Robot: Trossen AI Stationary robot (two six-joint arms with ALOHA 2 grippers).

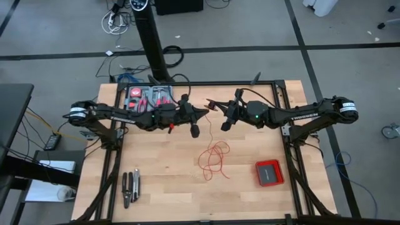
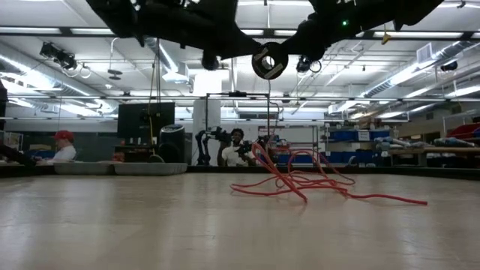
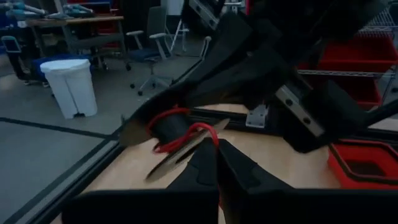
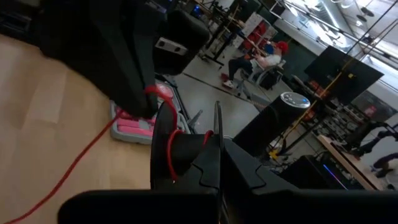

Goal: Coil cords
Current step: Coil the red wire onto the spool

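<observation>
The thin red wire lies in loose loops on the wooden table, and one strand rises to a small black spool held high between my two grippers. A few red turns sit on the spool's core. My right gripper is shut on the spool. My left gripper is shut on the wire right beside the spool, and it also shows in the right wrist view. My left gripper pinches the red wire between its two fingers, right where it leaves the spool. The fingers come level from the table's left. The wire below hangs slack down to the loops on the table. My right gripper holds the black spool by its flange, with the fingers coming level from the table's right. The spool is lifted well clear of the table, with its round face toward the near edge. The fingers hide the exact contact.
A flat red square box lies at the near right. Pliers-like tools lie at the near left. An open tool case sits at the far left under my left arm. People sit in the room beyond.
</observation>
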